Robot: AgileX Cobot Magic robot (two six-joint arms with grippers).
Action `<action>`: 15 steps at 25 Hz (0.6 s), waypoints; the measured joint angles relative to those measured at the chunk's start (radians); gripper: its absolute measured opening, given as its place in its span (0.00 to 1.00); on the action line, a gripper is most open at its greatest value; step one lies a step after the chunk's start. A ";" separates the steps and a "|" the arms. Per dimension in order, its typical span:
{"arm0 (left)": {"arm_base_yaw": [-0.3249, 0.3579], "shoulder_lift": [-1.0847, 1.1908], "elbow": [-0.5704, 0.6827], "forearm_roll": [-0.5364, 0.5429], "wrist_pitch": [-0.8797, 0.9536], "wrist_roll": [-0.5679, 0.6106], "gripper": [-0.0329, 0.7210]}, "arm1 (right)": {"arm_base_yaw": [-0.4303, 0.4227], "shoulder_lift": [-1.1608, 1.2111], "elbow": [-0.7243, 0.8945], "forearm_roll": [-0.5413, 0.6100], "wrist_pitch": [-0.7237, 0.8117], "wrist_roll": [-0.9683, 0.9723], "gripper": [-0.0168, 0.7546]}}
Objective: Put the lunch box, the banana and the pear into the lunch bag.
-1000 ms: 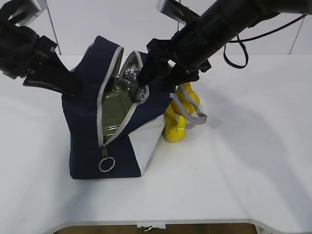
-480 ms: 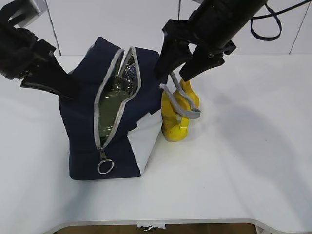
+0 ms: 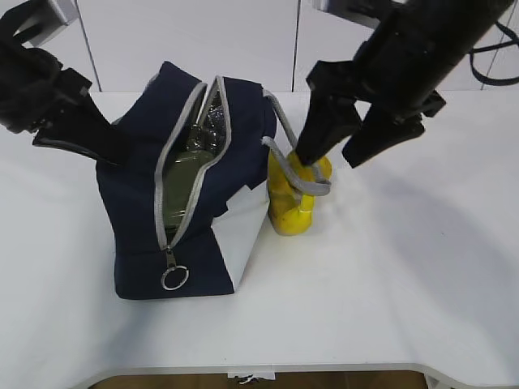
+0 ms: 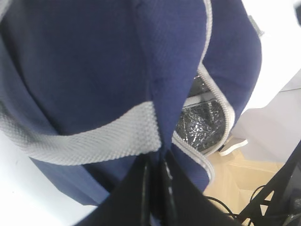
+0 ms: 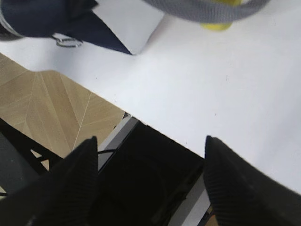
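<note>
The lunch bag (image 3: 190, 194) stands unzipped at 9 o'clock of the white surface (image 3: 389, 275), the lunch box (image 3: 185, 180) inside. The left claw (image 4: 155, 169) pinches its navy fabric. The right claw (image 3: 347, 142) hangs wide and empty above yellow fruit (image 3: 293, 198) at 3 o'clock of the bag.

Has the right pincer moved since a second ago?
Yes. The right pincer has pulled out of the lunch bag opening and swung right; it is now open over the yellow fruit beside the bag.

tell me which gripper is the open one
The right gripper, above the yellow fruit, has its jaws spread wide and empty. The left gripper is pinched shut on the lunch bag fabric.
</note>
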 joint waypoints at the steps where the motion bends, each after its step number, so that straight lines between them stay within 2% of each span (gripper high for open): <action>1: 0.000 0.000 0.000 0.003 0.000 0.000 0.04 | 0.000 -0.037 0.044 -0.002 0.000 0.007 0.72; 6: 0.000 0.000 0.000 0.005 0.000 0.000 0.04 | 0.000 -0.103 0.176 0.017 0.000 0.009 0.72; 12: 0.000 0.000 0.000 0.005 0.000 0.000 0.04 | 0.000 -0.071 0.194 0.007 -0.008 0.011 0.72; 15: 0.000 0.000 0.000 0.005 0.000 0.000 0.04 | 0.000 -0.035 0.198 -0.001 -0.080 0.040 0.72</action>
